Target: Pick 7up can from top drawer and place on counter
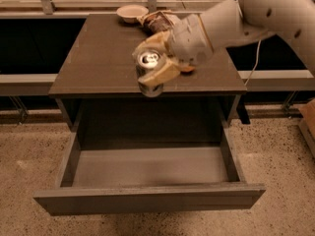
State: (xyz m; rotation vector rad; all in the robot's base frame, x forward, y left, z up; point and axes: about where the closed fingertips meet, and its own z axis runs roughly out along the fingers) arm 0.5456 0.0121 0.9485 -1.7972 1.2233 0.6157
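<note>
Silver-grey aluminium 7up can [149, 59] is clamped in the cream two-finger gripper [152, 64] above the dark glossy counter [98, 58] front edge, white arm [221, 21] angled in from the right; pale round bowl [132, 12] is seen at the back edge.

A dark cabinet [63, 106] stands on a pale, speckled stone floor [275, 215] (the gripper [153, 67], closed around the 7up can [151, 86], hangs over its front edge). Behind the cabinet a low grey ledge [24, 80] runs to the left and the right, with dark panels [24, 43] above it. Right of the cabinet hangs a white cable [256, 58], and further right is a brown box [309, 117].
</note>
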